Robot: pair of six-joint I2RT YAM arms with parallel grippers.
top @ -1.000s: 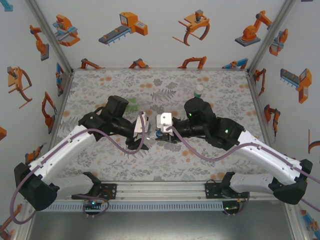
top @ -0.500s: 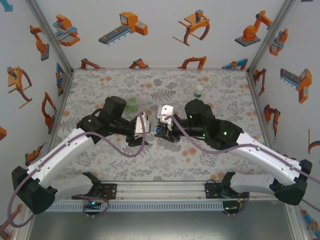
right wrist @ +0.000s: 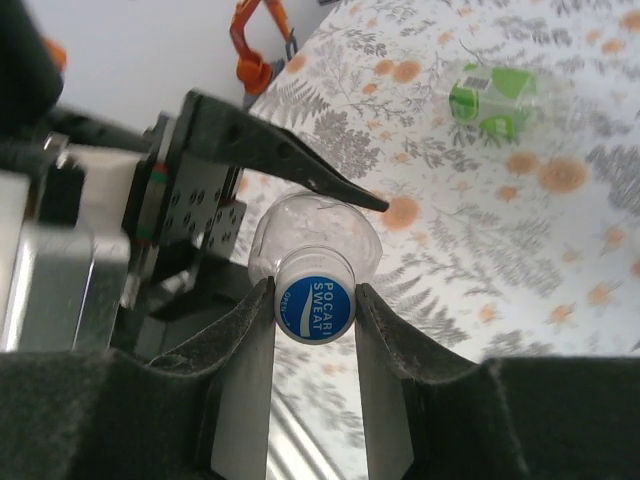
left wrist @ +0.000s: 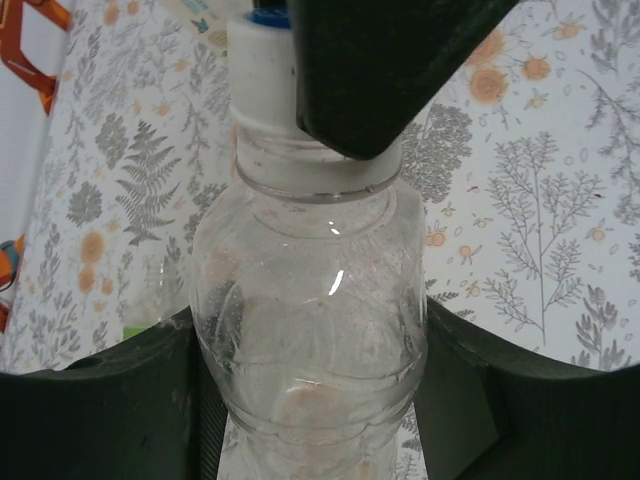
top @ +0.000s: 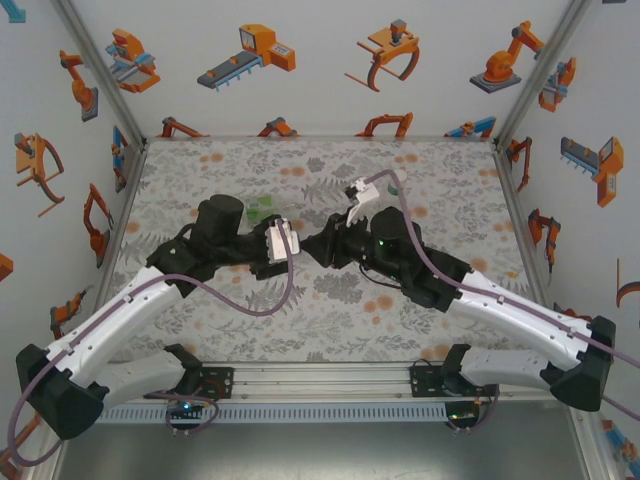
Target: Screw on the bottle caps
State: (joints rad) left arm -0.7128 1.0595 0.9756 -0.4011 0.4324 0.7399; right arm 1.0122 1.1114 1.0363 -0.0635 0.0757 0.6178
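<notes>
A clear bottle is held by its body in my left gripper, which is shut on it, above the middle of the table. On the bottle's neck sits a blue-topped cap with white sides. My right gripper is shut on that cap, one finger on each side. In the top view the left gripper and right gripper meet tip to tip. A second bottle with a green label lies on the table beyond, partly hidden behind my left arm as a green patch.
The floral table cover is ringed by white walls with orange robot pictures. A metal rail runs along the near edge. Both arms cross the table's centre, with bare cover toward the back and the middle of the near side.
My right wrist has rolled, swinging its camera block up and toward the back with the blue cap gripped. The left arm has moved slightly toward the back, still holding the bottle.
</notes>
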